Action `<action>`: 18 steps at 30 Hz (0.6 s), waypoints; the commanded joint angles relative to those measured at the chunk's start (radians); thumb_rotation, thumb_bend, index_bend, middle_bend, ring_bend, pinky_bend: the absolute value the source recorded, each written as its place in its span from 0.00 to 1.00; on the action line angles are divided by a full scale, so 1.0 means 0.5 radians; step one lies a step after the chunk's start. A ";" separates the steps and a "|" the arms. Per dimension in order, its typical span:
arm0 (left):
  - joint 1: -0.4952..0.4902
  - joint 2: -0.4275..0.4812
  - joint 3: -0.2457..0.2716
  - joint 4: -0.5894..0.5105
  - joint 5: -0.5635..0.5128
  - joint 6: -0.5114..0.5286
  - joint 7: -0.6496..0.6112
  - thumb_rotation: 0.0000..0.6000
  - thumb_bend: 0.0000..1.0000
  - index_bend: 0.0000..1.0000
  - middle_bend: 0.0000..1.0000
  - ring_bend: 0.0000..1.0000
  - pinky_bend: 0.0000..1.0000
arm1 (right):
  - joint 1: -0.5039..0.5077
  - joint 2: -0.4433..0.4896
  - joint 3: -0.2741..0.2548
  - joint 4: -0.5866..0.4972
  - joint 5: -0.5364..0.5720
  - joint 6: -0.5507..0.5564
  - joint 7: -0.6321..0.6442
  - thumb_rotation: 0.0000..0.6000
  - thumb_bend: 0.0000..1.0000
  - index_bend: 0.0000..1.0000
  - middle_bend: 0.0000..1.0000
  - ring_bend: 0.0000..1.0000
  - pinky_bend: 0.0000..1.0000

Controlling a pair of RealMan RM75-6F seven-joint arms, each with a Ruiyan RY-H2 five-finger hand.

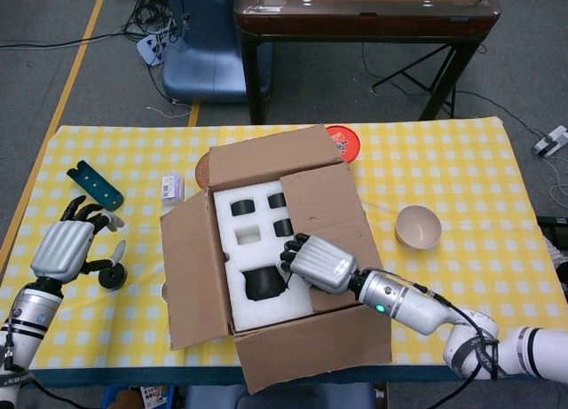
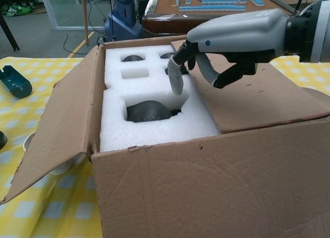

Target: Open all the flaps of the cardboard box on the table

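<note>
A brown cardboard box (image 1: 266, 249) stands at the table's middle, with white foam (image 1: 253, 276) and black items in its cut-outs. Its left flap (image 1: 188, 267), far flap (image 1: 271, 156) and near flap (image 1: 319, 351) are folded outward. The right flap (image 1: 328, 223) still lies over the box's right half. My right hand (image 1: 321, 263) hovers over that flap's inner edge, fingers spread and curled down towards the foam (image 2: 154, 119), holding nothing. In the chest view the right hand (image 2: 232, 42) is above the flap (image 2: 258, 101). My left hand (image 1: 67, 240) hovers partly open above the table at far left.
A tan bowl (image 1: 418, 226) sits right of the box and a red lid (image 1: 343, 143) behind it. A teal bracket (image 1: 94, 184), a small purple box (image 1: 173, 188) and a black knob (image 1: 113, 274) lie on the left of the yellow checked table (image 1: 461, 169).
</note>
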 commanded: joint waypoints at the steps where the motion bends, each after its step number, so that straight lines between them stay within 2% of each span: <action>1: 0.007 -0.003 -0.005 0.011 0.007 -0.006 -0.013 0.55 0.44 0.43 0.40 0.18 0.00 | 0.020 -0.017 -0.016 0.019 -0.001 -0.004 -0.037 1.00 1.00 0.42 0.38 0.23 0.25; 9: 0.030 -0.010 -0.013 0.044 0.032 -0.017 -0.050 0.56 0.44 0.43 0.40 0.18 0.00 | 0.055 -0.029 -0.061 0.053 0.004 -0.022 -0.139 1.00 1.00 0.44 0.40 0.23 0.25; 18: 0.044 -0.016 -0.030 0.080 0.042 -0.040 -0.095 0.56 0.44 0.44 0.40 0.18 0.00 | 0.048 -0.006 -0.084 0.077 -0.020 0.060 -0.194 1.00 1.00 0.48 0.46 0.23 0.24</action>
